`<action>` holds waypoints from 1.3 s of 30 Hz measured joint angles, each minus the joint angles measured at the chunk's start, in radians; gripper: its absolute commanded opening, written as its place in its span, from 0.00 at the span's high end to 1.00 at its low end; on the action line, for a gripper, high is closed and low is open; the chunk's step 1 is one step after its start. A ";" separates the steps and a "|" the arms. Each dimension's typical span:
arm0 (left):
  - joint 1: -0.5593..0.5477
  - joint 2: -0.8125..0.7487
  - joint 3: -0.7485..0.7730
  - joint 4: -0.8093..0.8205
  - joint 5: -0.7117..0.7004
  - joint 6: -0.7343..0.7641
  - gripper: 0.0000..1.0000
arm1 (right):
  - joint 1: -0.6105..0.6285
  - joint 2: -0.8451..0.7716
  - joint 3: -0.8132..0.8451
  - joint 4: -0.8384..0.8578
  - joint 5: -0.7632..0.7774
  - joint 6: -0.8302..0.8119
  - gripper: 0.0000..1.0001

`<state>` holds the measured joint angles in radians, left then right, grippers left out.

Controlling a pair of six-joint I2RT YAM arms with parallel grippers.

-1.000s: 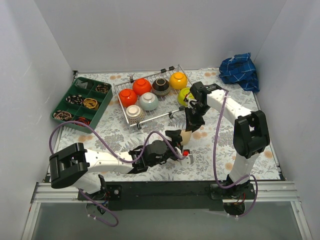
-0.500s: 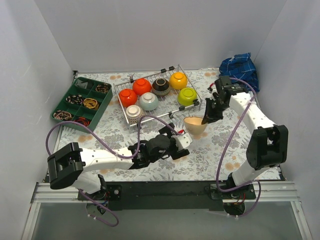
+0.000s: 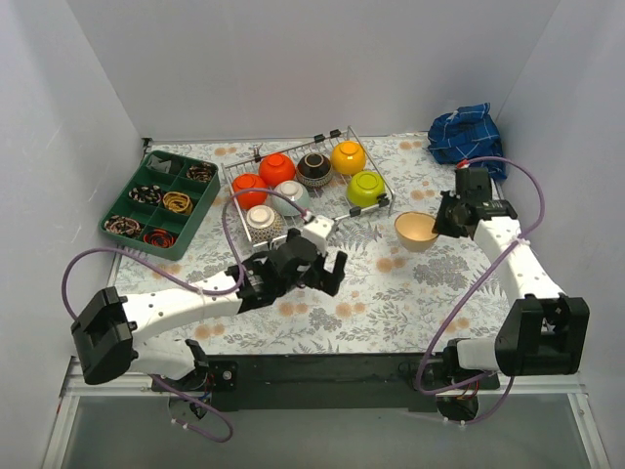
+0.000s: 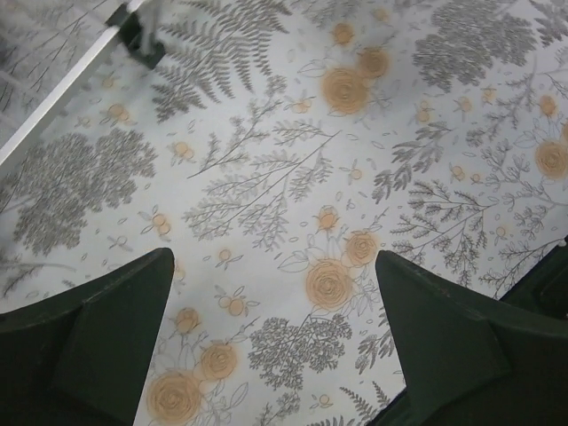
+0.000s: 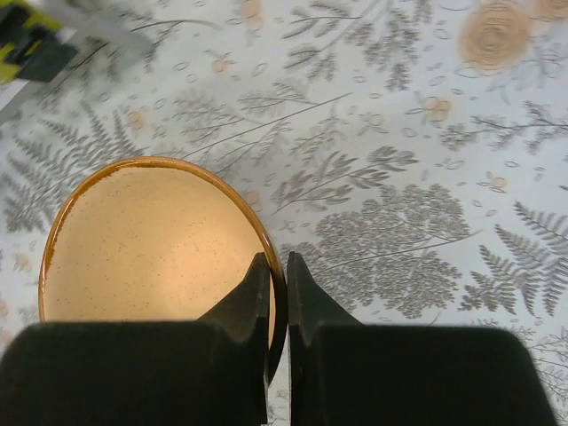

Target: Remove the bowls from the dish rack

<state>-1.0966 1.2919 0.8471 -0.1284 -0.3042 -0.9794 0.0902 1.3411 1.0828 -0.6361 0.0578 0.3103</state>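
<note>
The dish rack (image 3: 329, 192) stands on the desk (image 3: 391, 303), at about 12 o'clock from the middle and near the far wall. One tan bowl (image 3: 415, 232) is already outside it, just beside the rack on its 4 o'clock side. The right hand (image 3: 441, 225) is pinched narrow on the rim of this bowl, with one finger inside and one outside. The bowl hangs above the desk. The left hand (image 3: 327, 268) is spread wide and holds nothing. It hovers over the bare flower-printed desk at 6 o'clock from the rack.

I judge that the task is only near its beginning. Seven bowls are left in the rack, and they seem to be upside down:
- **Far row:** an orange bowl (image 3: 276, 168), a dark bowl (image 3: 314, 168) and a yellow bowl (image 3: 349, 156).
- **Nearer row:** a red bowl (image 3: 249, 189), a pale grey bowl (image 3: 291, 196) and a lime bowl (image 3: 366, 188).
- **7 o'clock corner:** a white patterned bowl (image 3: 264, 222).

The tan bowl must be put down and let go, and then each of the seven must be lifted out.

I can read no brand, label or writing in any view.
</note>
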 measured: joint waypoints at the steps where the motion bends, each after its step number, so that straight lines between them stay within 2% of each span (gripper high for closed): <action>1: 0.043 -0.011 0.005 -0.034 0.024 -0.035 0.02 | -0.020 -0.018 -0.030 0.030 0.021 -0.001 0.99; 5: 0.194 -0.067 0.008 -0.128 0.077 -0.131 0.02 | -0.120 -0.079 -0.167 0.149 0.064 0.007 0.99; 11: 0.298 -0.115 0.060 -0.224 0.168 -0.231 0.02 | -0.299 -0.151 -0.348 0.325 0.046 0.047 0.99; 20: 0.466 -0.122 0.158 -0.351 0.274 -0.286 0.02 | -0.425 -0.160 -0.428 0.493 -0.014 0.050 0.99; 28: 0.631 -0.151 0.201 -0.425 0.309 -0.289 0.02 | -0.475 -0.111 -0.438 0.581 -0.078 0.002 0.99; 39: 0.666 -0.249 0.205 -0.492 0.218 -0.293 0.02 | -0.474 -0.014 -0.438 0.637 -0.108 -0.093 0.99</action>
<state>-0.4309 1.0424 1.0519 -0.6201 -0.0864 -1.2728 -0.3840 1.3273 0.6445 0.0013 -0.0498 0.2169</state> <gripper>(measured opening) 0.982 0.091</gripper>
